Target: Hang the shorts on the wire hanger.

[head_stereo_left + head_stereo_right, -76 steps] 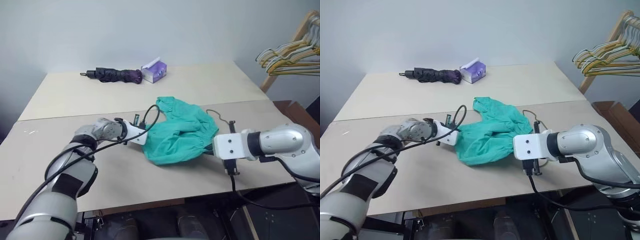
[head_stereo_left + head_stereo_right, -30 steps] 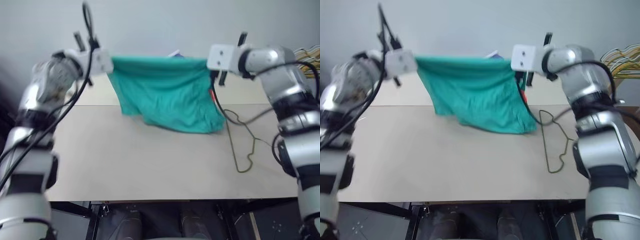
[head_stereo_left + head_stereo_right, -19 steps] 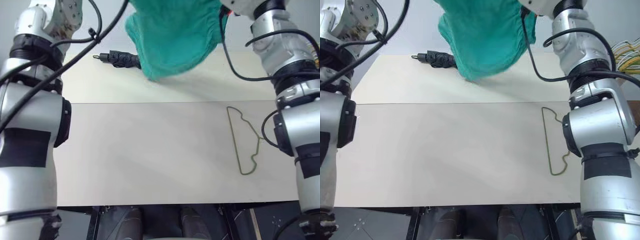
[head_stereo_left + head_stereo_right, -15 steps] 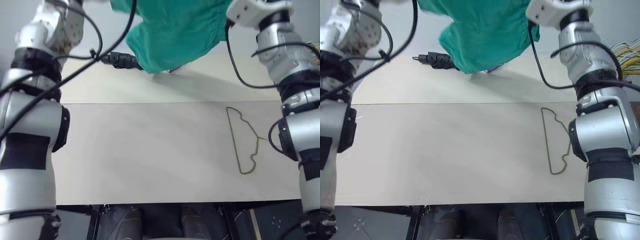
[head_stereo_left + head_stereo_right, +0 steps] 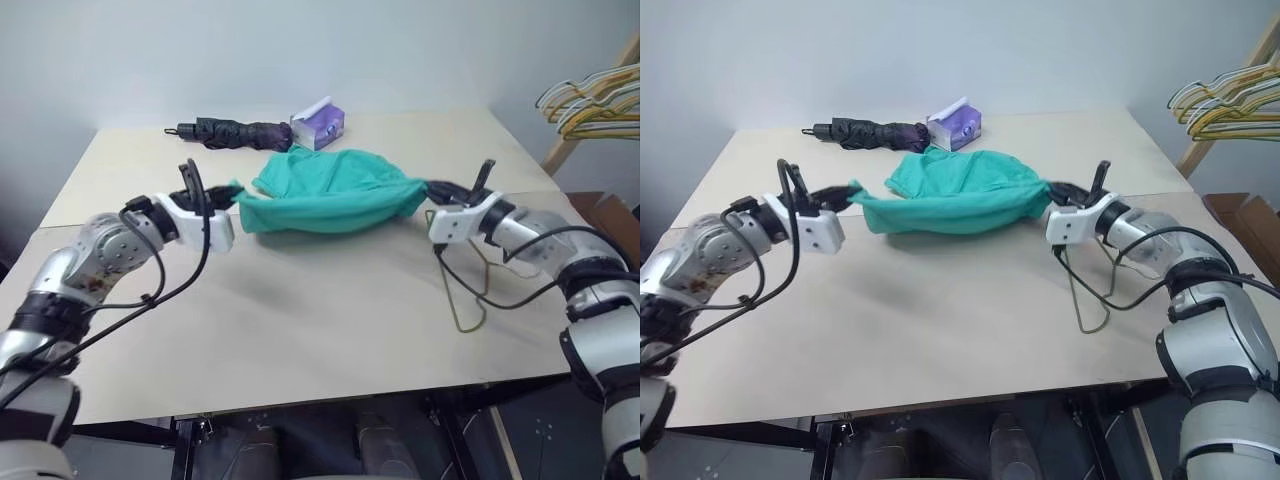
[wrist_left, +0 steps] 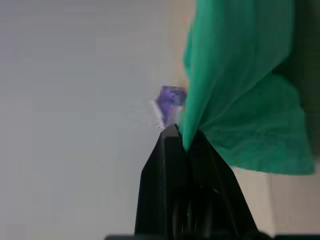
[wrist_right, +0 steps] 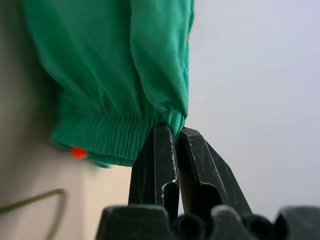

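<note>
The teal-green shorts (image 5: 325, 190) hang stretched between my two grippers, low over the table, sagging in the middle. My left gripper (image 5: 232, 190) is shut on the left end of the cloth, its black fingertips (image 6: 175, 137) pinching a fold. At the other end my right gripper (image 5: 432, 187) is shut on the gathered waistband (image 7: 172, 120), with a small orange-red tag (image 7: 78, 152) showing below. The wire hanger (image 5: 470, 290) lies flat on the table under my right arm, partly covered by it.
A folded dark umbrella (image 5: 225, 131) and a purple tissue box (image 5: 320, 122) sit at the far side of the table (image 5: 300, 330). A bunch of pale hangers (image 5: 590, 100) hangs on a wooden rack at the far right.
Both arms have come down from high above the table, bringing the shorts with them. The cloth now hangs spread wide just over the tabletop, and the camera view has shifted.
</note>
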Available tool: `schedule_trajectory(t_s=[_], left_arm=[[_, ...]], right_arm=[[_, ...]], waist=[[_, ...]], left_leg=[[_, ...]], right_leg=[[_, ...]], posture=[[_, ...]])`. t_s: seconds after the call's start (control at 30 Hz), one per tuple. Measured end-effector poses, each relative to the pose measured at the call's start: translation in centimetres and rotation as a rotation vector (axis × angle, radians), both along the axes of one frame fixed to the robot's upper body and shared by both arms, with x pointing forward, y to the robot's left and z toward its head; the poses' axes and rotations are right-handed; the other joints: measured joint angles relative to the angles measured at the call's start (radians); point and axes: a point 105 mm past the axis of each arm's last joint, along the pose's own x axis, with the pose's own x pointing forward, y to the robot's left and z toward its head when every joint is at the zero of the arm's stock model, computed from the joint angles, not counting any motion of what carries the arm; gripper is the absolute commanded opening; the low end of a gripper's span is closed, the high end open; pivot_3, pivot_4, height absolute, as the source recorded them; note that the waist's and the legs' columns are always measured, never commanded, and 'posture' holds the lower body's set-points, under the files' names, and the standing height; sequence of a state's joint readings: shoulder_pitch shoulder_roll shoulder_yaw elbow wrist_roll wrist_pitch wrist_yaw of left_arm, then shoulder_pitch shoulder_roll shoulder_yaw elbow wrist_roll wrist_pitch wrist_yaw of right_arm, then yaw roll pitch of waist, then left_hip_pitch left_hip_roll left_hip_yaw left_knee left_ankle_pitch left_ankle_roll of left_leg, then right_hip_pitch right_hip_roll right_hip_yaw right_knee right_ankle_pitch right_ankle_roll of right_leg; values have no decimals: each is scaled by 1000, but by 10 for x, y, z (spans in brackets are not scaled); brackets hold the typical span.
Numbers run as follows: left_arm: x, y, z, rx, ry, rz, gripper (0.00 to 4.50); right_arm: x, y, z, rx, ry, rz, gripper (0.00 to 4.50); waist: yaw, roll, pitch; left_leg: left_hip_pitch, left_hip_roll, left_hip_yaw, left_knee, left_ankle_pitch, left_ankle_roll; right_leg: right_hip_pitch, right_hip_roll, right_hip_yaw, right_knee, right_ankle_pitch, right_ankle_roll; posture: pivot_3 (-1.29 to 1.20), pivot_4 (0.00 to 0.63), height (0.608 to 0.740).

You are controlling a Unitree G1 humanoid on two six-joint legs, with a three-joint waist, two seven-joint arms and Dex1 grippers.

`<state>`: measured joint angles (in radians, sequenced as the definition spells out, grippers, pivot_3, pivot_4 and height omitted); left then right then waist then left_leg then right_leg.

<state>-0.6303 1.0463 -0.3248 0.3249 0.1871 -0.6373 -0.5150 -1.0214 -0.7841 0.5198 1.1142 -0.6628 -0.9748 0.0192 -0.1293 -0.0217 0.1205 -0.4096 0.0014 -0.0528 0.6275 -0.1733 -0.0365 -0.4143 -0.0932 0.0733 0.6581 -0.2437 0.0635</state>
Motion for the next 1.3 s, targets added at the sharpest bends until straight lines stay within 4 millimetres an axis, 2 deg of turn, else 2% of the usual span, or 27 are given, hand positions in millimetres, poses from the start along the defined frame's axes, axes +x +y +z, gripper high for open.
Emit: schedule_trajectory(t_s=[0.03, 0.17, 0.27, 0.37, 0.43, 0.63, 0.7, 0.93, 0.97, 1.07, 1.3], left_arm=[[-5, 3, -4, 23, 36, -2, 20], [-49, 18, -35, 197, 351, -49, 20], [-72, 19, -46, 232, 498, -73, 20], [-99, 22, -54, 268, 651, -91, 20], [-114, 21, -56, 276, 722, -108, 20], [-155, 10, -59, 235, 866, -150, 20], [-164, 8, -59, 226, 880, -152, 20], [-186, 8, -64, 214, 930, -144, 20], [-186, 9, -65, 214, 927, -138, 6], [-185, 11, -67, 221, 927, -125, 695], [-177, 33, -65, 200, 949, -68, 2872]], right_arm=[[-3, 0, -3, -9, 17, 16, 0], [-31, 9, -35, -59, 192, 147, 0], [-47, 13, -53, -63, 310, 197, 0], [-65, 18, -62, -34, 431, 232, 0], [-74, 20, -66, -32, 494, 247, 0], [-96, 18, -64, -36, 594, 253, 0], [-103, 17, -65, -33, 610, 254, 0], [-120, 21, -71, -20, 646, 265, 0], [-122, 22, -72, -21, 653, 265, 301], [-128, 23, -74, -14, 678, 264, 1249], [-151, 17, -76, -17, 745, 245, 3627]], waist=[[-1, 0, 0], [2, -3, 6], [9, -4, 7], [11, -7, 9], [13, -7, 9], [23, -6, 14], [33, -5, 15], [57, -5, 17], [60, -5, 17], [66, -5, 17], [84, -5, 17]], left_leg=[[3, 1, 0, 0, 0, 0], [27, 4, 2, -1, -3, 5], [27, 5, 2, 0, -3, 5], [24, 8, 2, 0, -5, 8], [24, 9, 3, 1, -7, 11], [24, 13, 6, 0, -7, 12], [26, 14, 6, 1, -7, 12], [26, 16, 8, 1, -8, 12], [26, 16, 8, 1, -8, 12], [26, 16, 8, 1, -8, 12], [25, 17, 8, 1, -8, 11]], right_leg=[[3, 0, 0, -1, 0, 0], [29, 2, -1, -5, -9, 4], [30, 3, -1, -6, -8, 4], [29, 5, -1, -8, -8, 3], [29, 4, -1, -9, -4, -3], [28, 8, -1, -10, -8, -2], [28, 10, -1, -10, -12, -9], [28, 12, 0, -10, -12, -11], [28, 12, 0, -10, -12, -11], [27, 12, 0, -11, -12, -11], [26, 12, 0, -11, -12, -12]], posture=[[-16, 102, 740], [-24, 105, 740], [-31, 112, 740], [-36, 114, 740], [-37, 118, 740], [-26, 126, 740], [-24, 128, 740], [-20, 133, 740], [-19, 133, 740], [-17, 133, 740], [-19, 126, 740]])
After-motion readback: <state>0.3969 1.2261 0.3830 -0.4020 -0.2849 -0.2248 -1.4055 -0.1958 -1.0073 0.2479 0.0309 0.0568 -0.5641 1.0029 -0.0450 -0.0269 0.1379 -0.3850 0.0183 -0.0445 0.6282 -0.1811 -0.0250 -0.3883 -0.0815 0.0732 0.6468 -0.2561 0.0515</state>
